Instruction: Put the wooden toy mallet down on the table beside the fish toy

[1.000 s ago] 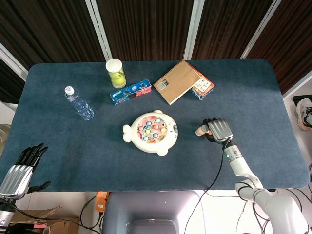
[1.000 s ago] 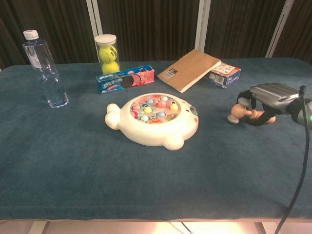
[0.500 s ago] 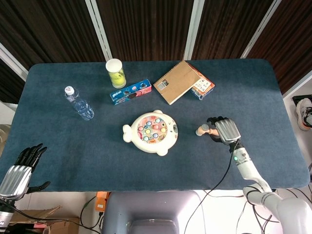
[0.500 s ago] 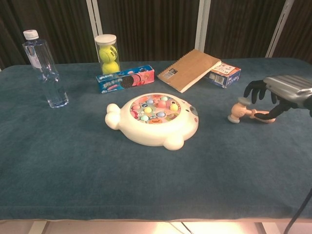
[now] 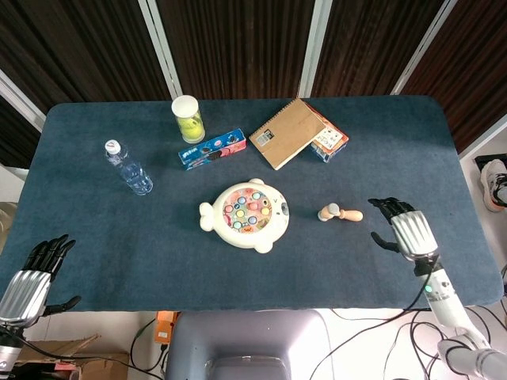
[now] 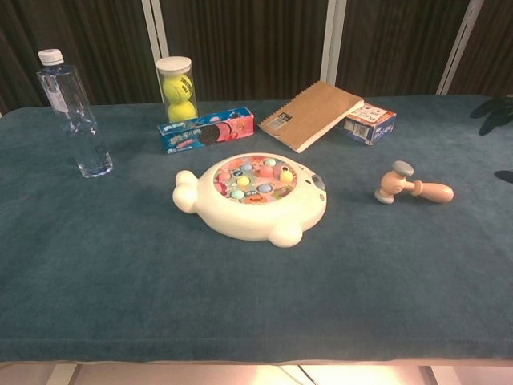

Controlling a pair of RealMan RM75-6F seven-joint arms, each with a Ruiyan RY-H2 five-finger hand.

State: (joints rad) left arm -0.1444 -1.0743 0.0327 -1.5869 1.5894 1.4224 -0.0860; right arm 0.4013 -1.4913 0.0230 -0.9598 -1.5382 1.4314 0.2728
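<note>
The wooden toy mallet (image 5: 340,213) (image 6: 412,187) lies on its side on the blue table, just right of the white fish toy (image 5: 244,214) (image 6: 252,196), with its head toward the fish. Nothing touches it. My right hand (image 5: 403,230) hovers to the right of the mallet, fingers spread and empty; only its dark fingertips (image 6: 495,111) show at the chest view's right edge. My left hand (image 5: 32,275) hangs off the table's front left corner, fingers apart, holding nothing.
A water bottle (image 5: 127,168) stands at the left. At the back are a tennis ball tube (image 5: 188,119), a cookie box (image 5: 211,149), a brown notebook (image 5: 288,132) and a small carton (image 5: 327,142) under it.
My right hand let go of the mallet and drew back to the right and toward the front edge. The mallet now lies free on the table. The left hand stayed put.
</note>
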